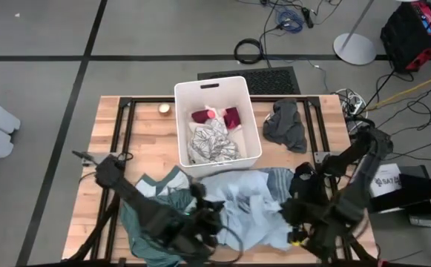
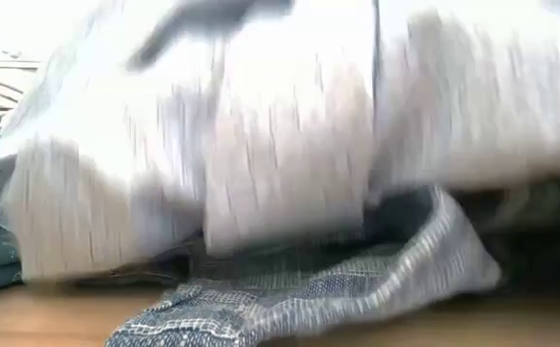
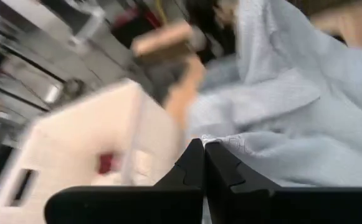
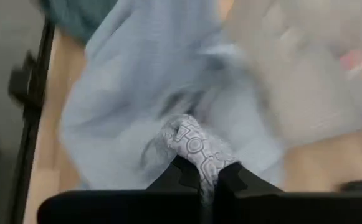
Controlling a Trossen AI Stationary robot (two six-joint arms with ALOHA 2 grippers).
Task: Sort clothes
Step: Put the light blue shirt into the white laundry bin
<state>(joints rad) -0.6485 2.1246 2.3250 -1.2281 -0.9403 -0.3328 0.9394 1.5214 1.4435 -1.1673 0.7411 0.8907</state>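
A light blue garment (image 1: pixel 248 204) hangs bunched in the air over the table's front part, and in the low view it fills the frame as a pale cloth (image 2: pixel 289 145). My left gripper (image 3: pixel 204 149) and my right gripper (image 4: pixel 207 171) are both over it and shut on it. Under its left side lies a teal green piece (image 1: pixel 137 222), and a blue-grey striped piece (image 2: pixel 376 280) lies flat on the wood beneath it. The white bin (image 1: pixel 182 119) holds maroon (image 1: pixel 230 116) and grey patterned (image 1: pixel 211 142) clothes. A dark grey piece (image 1: pixel 287 124) lies at the far right. My left gripper pinches a pale, finely printed edge of the light blue garment (image 3: pixel 227 144) between its shut fingers, coming at it slanting downward. The cloth runs slack away from the fingers; the number of layers does not show. My right gripper pinches a bunched, grey-white printed fold of the garment (image 4: pixel 190 143) between its two fingers, slanting down from the near right. The fold sticks out past the fingertips, and the rest of the cloth hangs slack above the table.
The bin stands at the table's far middle, right behind the pile. A small round pale object (image 1: pixel 164 109) sits left of the bin. Bare wood shows at the far left (image 1: pixel 126 126) and near right. Black frame rails run along the table's sides.
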